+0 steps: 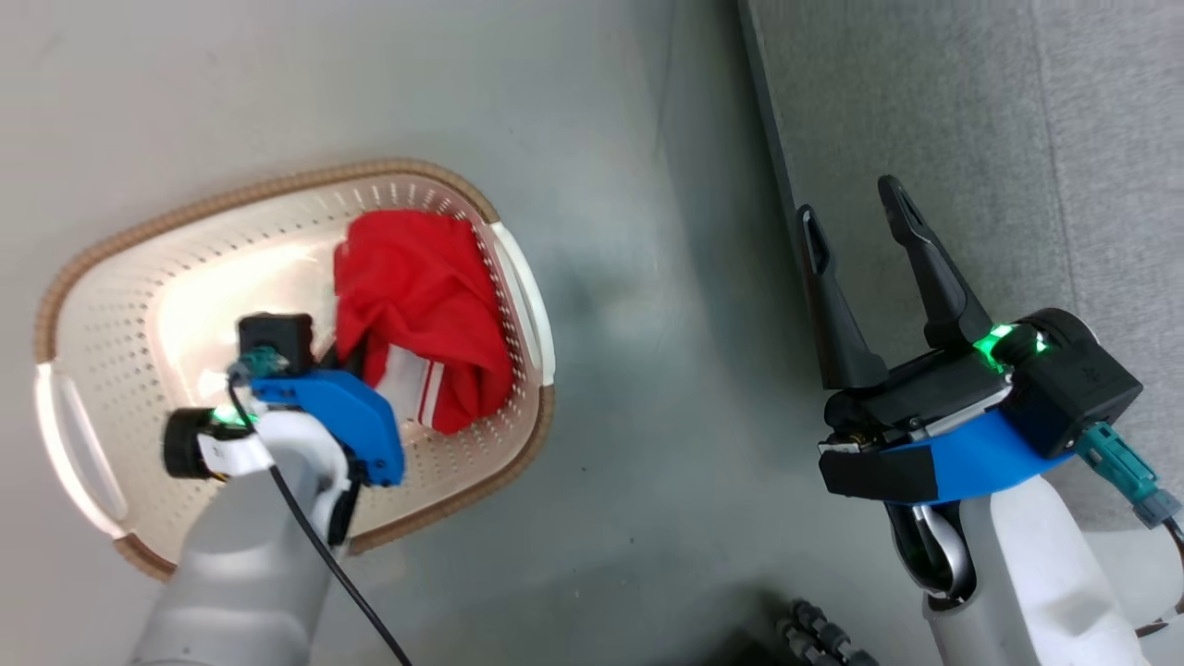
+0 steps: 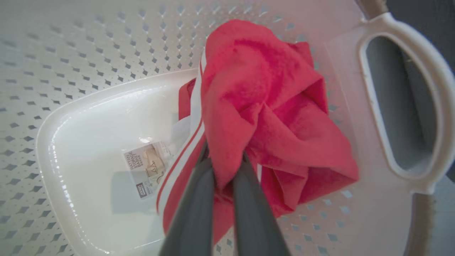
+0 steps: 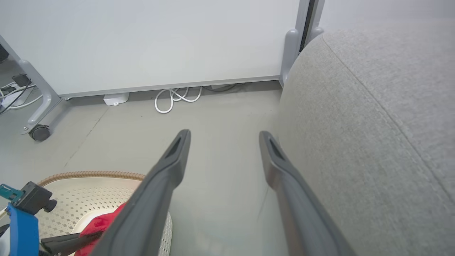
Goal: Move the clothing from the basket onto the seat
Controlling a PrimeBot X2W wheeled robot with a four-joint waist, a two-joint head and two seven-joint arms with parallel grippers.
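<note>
Red clothing [image 2: 270, 117] sits bunched at the basket's [image 1: 120, 240] end nearer the seat [image 1: 971, 111]. Your left gripper [image 2: 225, 156] reaches down into the basket, clamped on a fold. The seat lies to your right across the floor [image 1: 647, 416]. Your right gripper [image 1: 851, 202] hovers at its edge, jaws spread, empty.

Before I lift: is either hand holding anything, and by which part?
Left hand pinches a fold of the clothing in the basket; right hand is open, empty.
</note>
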